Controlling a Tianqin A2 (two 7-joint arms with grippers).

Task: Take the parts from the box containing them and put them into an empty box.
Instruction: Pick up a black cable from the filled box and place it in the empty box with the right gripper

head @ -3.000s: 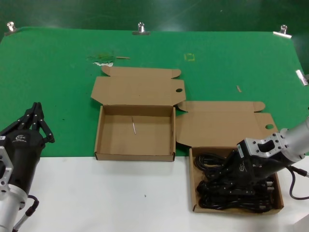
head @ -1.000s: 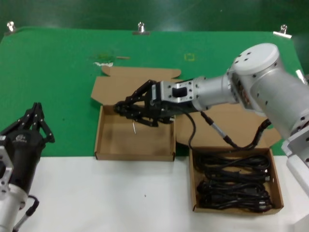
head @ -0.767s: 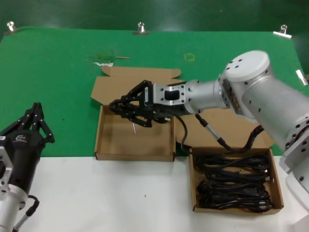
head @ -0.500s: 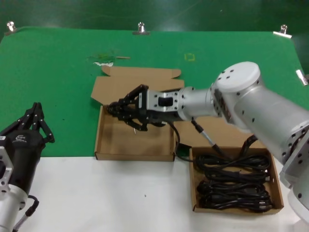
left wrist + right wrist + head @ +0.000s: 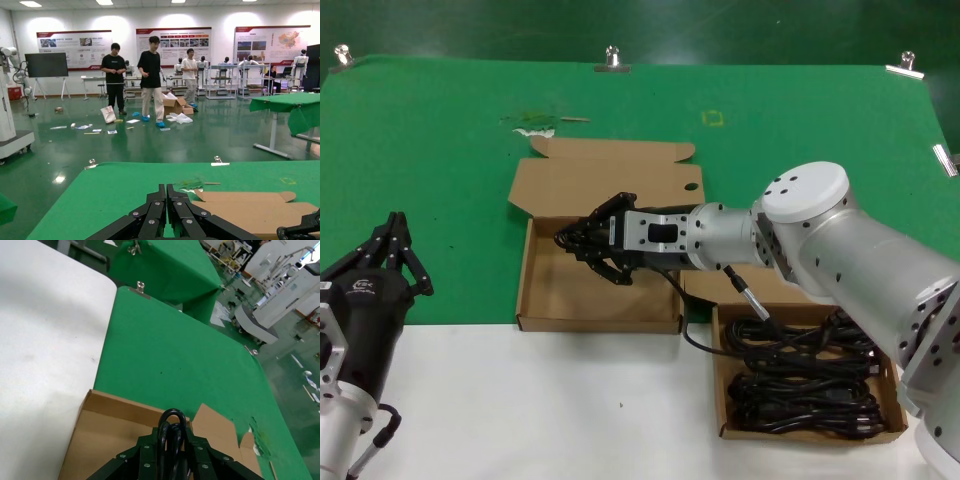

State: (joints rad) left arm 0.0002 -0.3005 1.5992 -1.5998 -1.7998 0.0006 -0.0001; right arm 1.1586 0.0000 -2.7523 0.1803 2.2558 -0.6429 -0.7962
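The empty box [image 5: 524, 290], wide and with a pale streak on its floor, lies at centre left. My right gripper [image 5: 566, 241] hovers over its floor, shut on a black power cord [image 5: 172, 421]. The cord's tail [image 5: 698, 342] trails back over the white table toward the squarer box containing the parts [image 5: 722, 400]. Several more black cords [image 5: 800, 395] lie bundled in that box. In the right wrist view the cord's loops stick out between the shut fingers of the right gripper [image 5: 172, 429], above the cardboard floor [image 5: 105, 440]. My left gripper [image 5: 395, 220] is parked at the near left, shut and holding nothing.
Both boxes have their lid flaps [image 5: 605, 185] folded open toward the back. A green cloth [image 5: 440, 160] covers the back of the table, held by metal clips [image 5: 612, 58]. The near strip is white table [image 5: 570, 400]. Small scraps [image 5: 533, 122] lie on the cloth.
My right gripper lifted a cord out of the right box, carried it left over the wide box and has come lower and nearer. The left arm has not moved.
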